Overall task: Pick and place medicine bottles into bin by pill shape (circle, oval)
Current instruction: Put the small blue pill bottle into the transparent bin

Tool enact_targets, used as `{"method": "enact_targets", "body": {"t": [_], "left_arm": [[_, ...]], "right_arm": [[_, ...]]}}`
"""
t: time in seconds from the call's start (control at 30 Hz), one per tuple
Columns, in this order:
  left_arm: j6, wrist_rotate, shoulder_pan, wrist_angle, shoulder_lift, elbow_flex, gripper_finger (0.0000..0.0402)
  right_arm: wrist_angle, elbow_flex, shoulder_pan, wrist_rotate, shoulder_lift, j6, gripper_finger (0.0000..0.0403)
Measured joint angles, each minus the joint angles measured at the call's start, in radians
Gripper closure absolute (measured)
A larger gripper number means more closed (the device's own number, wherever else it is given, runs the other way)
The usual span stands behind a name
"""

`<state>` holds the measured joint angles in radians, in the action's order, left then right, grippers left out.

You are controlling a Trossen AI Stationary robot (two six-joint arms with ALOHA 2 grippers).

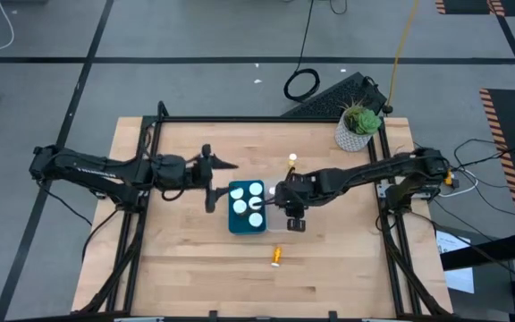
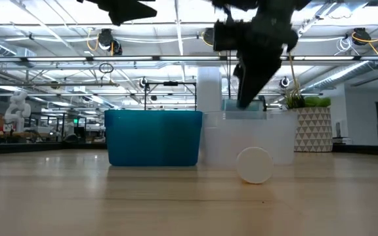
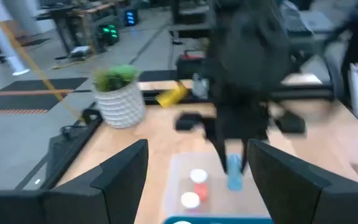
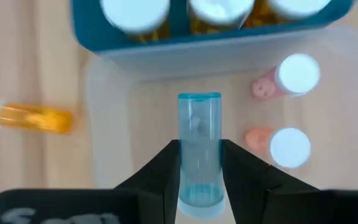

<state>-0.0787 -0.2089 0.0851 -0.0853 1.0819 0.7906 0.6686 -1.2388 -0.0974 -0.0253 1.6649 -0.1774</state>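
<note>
1. Overhead, my right gripper (image 1: pixel 291 213) hung over the clear bin (image 1: pixel 280 217), just beside the teal bin (image 1: pixel 237 221), which already held several white-capped bottles (image 1: pixel 255 190). One amber bottle (image 1: pixel 276 258) lay on its side on the table (image 1: pixel 186 268), nearer the front edge, and another small bottle (image 1: pixel 291 160) stood apart toward the potted plant (image 1: pixel 358 125). My left gripper (image 1: pixel 211 183) was moving just beside the teal bin's other side, fingers spread and empty.

2. At table height, the teal bin (image 2: pixel 153 137) and the clear bin (image 2: pixel 268 141) stood side by side, and the fallen bottle's white cap (image 2: pixel 254 164) faced the camera. My right arm came down above the clear bin.

3. From my left wrist, I saw the right arm lowering a teal bottle (image 3: pixel 234 172) into the clear bin (image 3: pixel 179 180), where two pink bottles (image 3: pixel 197 177) already stood.

4. From my right wrist, my fingers (image 4: pixel 166 171) were clamped on the teal bottle (image 4: pixel 199 146), directly above the clear bin's floor (image 4: pixel 148 118), with the two pink bottles (image 4: pixel 289 76) beside it.

5. I judged the sorting well advanced: this bottle awaited release, and at least two remained on the table.
</note>
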Motion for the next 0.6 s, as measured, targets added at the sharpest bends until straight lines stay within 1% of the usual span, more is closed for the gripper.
{"method": "enact_targets", "body": {"t": [0.1,0.23,0.33,0.4,0.5,0.6], "left_arm": [[-0.024,0.017,0.03,-0.067,0.053,0.0,0.0115],[-0.013,0.086,0.039,-0.13,0.139,0.0,0.0075],[0.011,0.088,0.04,-0.165,0.2,0.0,0.0045],[0.025,0.092,0.041,-0.179,0.25,0.015,0.0033],[0.032,0.119,0.056,-0.18,0.328,0.049,0.0029],[0.02,0.119,0.082,-0.177,0.4,0.086,0.0037]], "right_arm": [[-0.017,0.0,-0.019,-0.033,-0.048,-0.047,0.0303],[-0.058,0.0,-0.057,-0.106,-0.096,-0.072,0.0303],[-0.114,0.0,-0.087,-0.13,-0.108,-0.072,0.0303],[-0.144,0.0,-0.101,-0.132,-0.107,-0.067,0.0303],[-0.191,0.004,-0.113,-0.138,-0.104,-0.062,0.0303],[-0.222,0.024,-0.115,-0.157,-0.101,-0.059,0.0303]]}}
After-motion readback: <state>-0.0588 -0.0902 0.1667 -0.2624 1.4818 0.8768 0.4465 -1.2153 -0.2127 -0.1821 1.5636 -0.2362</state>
